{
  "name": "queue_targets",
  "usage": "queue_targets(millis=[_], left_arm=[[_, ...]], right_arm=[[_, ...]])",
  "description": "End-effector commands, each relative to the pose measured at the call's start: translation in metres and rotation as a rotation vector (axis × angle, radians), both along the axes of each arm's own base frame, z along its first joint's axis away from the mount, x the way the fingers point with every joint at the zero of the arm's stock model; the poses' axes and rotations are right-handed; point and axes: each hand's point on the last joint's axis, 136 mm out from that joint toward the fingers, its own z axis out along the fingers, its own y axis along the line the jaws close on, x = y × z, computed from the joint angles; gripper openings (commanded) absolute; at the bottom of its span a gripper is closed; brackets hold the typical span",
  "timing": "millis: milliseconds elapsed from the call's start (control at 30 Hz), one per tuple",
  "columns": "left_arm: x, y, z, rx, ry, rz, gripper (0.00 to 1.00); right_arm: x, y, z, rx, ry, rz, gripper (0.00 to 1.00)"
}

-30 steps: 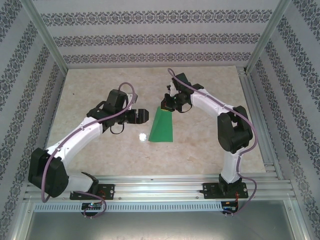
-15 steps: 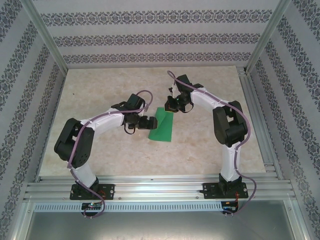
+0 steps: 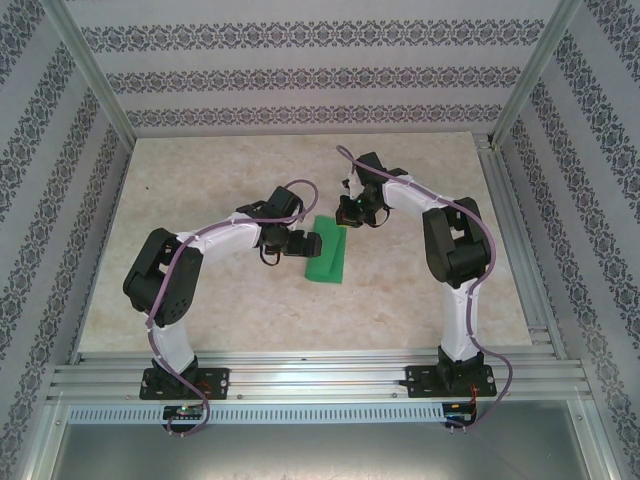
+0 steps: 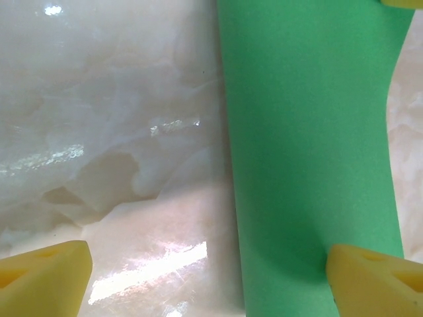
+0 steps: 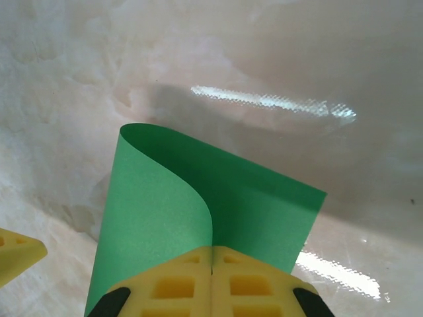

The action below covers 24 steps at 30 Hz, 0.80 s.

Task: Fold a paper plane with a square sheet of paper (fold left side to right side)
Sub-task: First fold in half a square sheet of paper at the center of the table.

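Glossy marble-look table (image 3: 200, 180) boxed in by patterned wallpaper walls (image 3: 300, 75). From the top camera, the square sheet of paper (image 3: 327, 254) lies mid-table, doubled over into a narrow green strip. The right gripper (image 3: 347, 213) sits on its far end and the left gripper (image 3: 310, 245) is right at its left long edge. There's loads of bare table outward of both sets of fingers, and the frame rails are well apart from the arms. The only tight spot is the two grippers being near each other.

Left wrist cam: the fingers are spread wide and holding nothing. One pad (image 4: 377, 281) rests on the green, the other (image 4: 43, 281) is over bare table past the paper's edge. That edge looks soft, so I'd guess it's the uncreased fold side, but I can't say for sure.

Right wrist cam: the pads (image 5: 211, 281) are closed tight together, pinching only the top layer's corner. Just beyond the fingertips the top layer bulges up in a loose loop, so there's no real crease yet.

My take on doing this well: let the right pinch bring the edges into line before the left presses the loop flat. Press first, then slide along the fold away from the pinched end. If it drags before the loop is flat, I'd expect a skewed crease.
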Motion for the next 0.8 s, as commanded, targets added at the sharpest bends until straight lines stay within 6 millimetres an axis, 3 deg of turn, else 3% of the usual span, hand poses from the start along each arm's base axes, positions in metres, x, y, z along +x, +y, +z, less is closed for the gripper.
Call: queue_targets(millis=[0, 767], left_arm=[[0.009, -0.015, 0.014, -0.058, -0.029, 0.008, 0.91], [0.000, -0.027, -0.024, 0.060, 0.025, -0.043, 0.86]], right_arm=[[0.011, -0.005, 0.000, -0.026, -0.030, 0.011, 0.00], [0.015, -0.012, -0.015, -0.069, -0.009, 0.010, 0.00]])
